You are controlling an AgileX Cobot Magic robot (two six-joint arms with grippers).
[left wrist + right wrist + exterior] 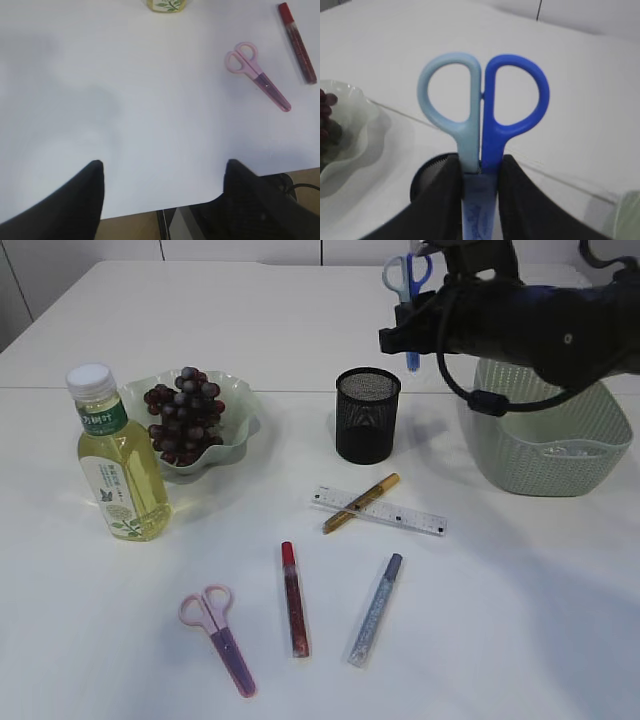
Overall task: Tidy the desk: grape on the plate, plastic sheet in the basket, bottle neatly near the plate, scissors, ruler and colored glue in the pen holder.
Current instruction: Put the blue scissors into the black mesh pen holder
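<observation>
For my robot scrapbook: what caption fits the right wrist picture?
Right end effector holds blue scissors upright near the black pen holder.

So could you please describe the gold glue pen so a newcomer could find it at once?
Start at the black mesh pen holder mid-table. Just in front lies a white ruler; the gold glue pen rests slantwise across it, unlike the red glue pen and silver glue pen lying nearer the front edge.

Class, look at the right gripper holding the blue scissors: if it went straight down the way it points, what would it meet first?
Probably the table top just right of the black mesh pen holder: the right gripper holds the blue scissors tip-down higher than it, though off to its right.
</observation>
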